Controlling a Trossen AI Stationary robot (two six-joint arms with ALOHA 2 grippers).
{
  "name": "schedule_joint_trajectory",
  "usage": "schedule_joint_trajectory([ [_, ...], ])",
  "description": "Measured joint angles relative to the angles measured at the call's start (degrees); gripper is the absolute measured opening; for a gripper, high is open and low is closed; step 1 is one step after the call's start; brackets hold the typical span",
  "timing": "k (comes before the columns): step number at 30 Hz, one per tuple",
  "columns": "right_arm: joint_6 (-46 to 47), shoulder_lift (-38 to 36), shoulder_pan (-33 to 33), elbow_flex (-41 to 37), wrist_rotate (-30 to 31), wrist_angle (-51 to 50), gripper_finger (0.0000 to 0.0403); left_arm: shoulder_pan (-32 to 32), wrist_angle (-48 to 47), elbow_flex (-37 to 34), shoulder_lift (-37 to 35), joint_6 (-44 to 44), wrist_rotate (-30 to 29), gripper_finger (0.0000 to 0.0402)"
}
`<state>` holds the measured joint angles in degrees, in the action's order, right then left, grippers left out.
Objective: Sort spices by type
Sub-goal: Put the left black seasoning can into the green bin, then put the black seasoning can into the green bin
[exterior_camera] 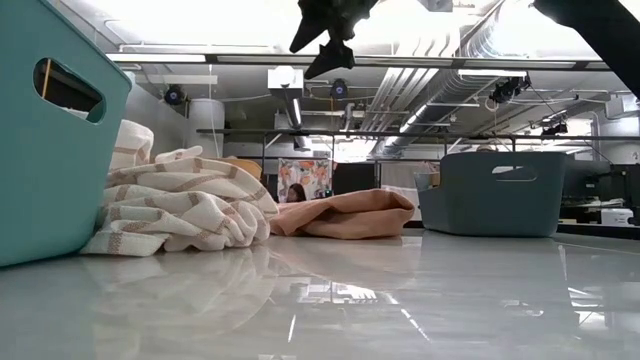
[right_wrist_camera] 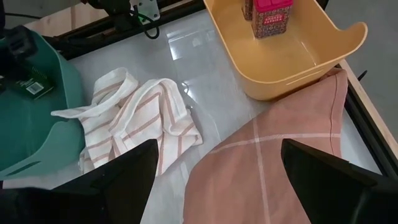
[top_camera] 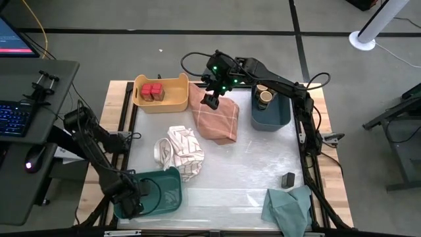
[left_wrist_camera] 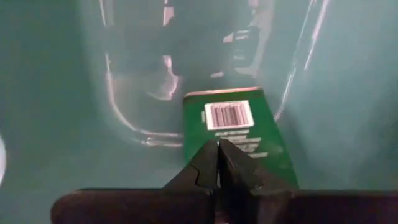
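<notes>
My left gripper (left_wrist_camera: pixel 217 155) is shut and sits low inside the teal bin (top_camera: pixel 164 191), right over a flat green packet with a barcode (left_wrist_camera: pixel 233 124) that lies on the bin floor. My right gripper (right_wrist_camera: pixel 217 180) is open and empty. It hangs high over the orange cloth (top_camera: pixel 217 118), near the yellow bin (top_camera: pixel 161 102). Two red-topped boxes (top_camera: pixel 152 91) stand in the yellow bin. Round tan-topped jars (top_camera: pixel 264 96) stand in the blue bin (top_camera: pixel 271 115). A small black block (top_camera: pixel 288 179) rests on the table near the green cloth (top_camera: pixel 289 207). My left gripper's shut fingertips (left_wrist_camera: pixel 208 165) lie over the near end of the green packet (left_wrist_camera: pixel 249 146). The fingers themselves hide that spot, so I cannot tell whether they touch it.
A crumpled striped cloth (top_camera: pixel 181 151) lies between the teal bin and the orange cloth. The white tabletop (top_camera: pixel 256 164) is bare in the middle. A desk with a keyboard (top_camera: pixel 20 118) stands off the table's left side.
</notes>
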<state>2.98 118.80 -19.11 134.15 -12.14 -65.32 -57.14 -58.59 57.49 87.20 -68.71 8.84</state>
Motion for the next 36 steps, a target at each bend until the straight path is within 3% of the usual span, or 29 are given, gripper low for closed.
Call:
schedule_joint_trajectory([
  [6,0.6,0.0,0.0,0.0,0.0,0.0,0.0336,1.0,3.7,0.0,0.0,0.0,-1.5,0.0000],
  [16,0.8,0.0,0.0,0.0,0.0,0.0,0.0336,2.7,9.7,-1.5,0.3,-3.2,-9.5,0.0000],
  [28,1.0,0.0,0.0,0.0,0.0,-0.2,0.0336,3.6,12.4,-4.2,5.2,-6.2,-7.3,0.0000],
  [36,0.3,0.0,0.0,0.0,0.0,-0.2,0.0336,4.0,11.8,-4.2,2.8,-5.7,-5.6,0.0000],
])
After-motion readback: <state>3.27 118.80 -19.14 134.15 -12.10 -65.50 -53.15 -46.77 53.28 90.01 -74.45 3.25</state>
